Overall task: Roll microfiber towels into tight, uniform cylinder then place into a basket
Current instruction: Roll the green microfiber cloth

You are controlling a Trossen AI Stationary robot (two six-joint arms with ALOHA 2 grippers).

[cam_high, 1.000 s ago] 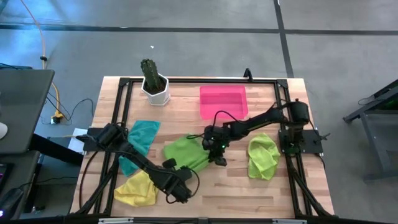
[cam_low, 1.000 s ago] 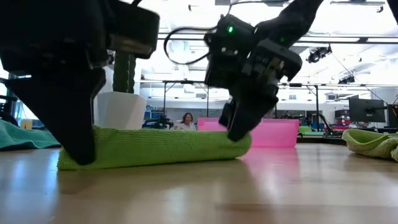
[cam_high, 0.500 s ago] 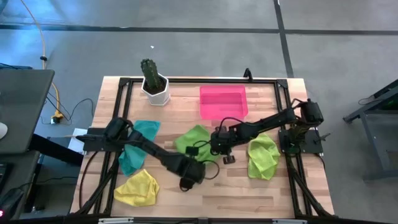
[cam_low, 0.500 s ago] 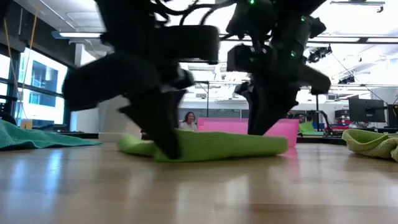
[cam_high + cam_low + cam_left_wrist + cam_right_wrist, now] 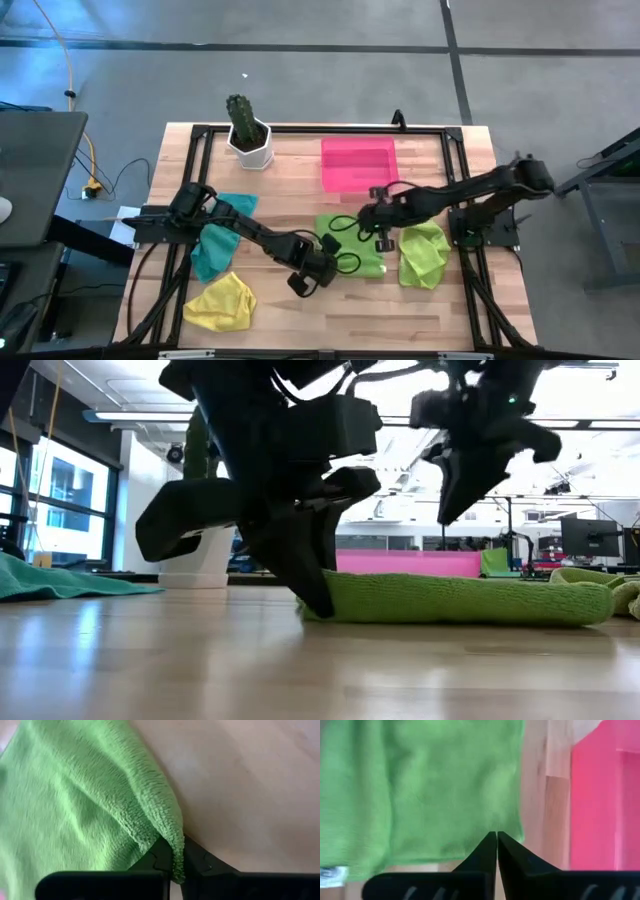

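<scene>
Towel [image 5: 352,250], lime green, flat on counter [image 5: 300,170] just short of pink basket [image 5: 358,163]; left gripper [image 5: 308,278] jaws pinch its corner, right gripper [image 5: 383,232] jaws closed, empty, above its far edge.

Even, bright overhead light filled the high view, and the wooden desk [image 5: 300,190] showed only faint, soft shadows under the arms. In the low view the room behind was strongly backlit: ceiling lamps and a tall window [image 5: 55,510] glared white, leaving both arms as near-black silhouettes, with a pale sheen on the desk surface in front. The nearest desk boards were out of focus. In the left wrist view the lime green towel [image 5: 75,805] was smeared with blur away from its sharp edge. The right wrist view was soft throughout.
</scene>
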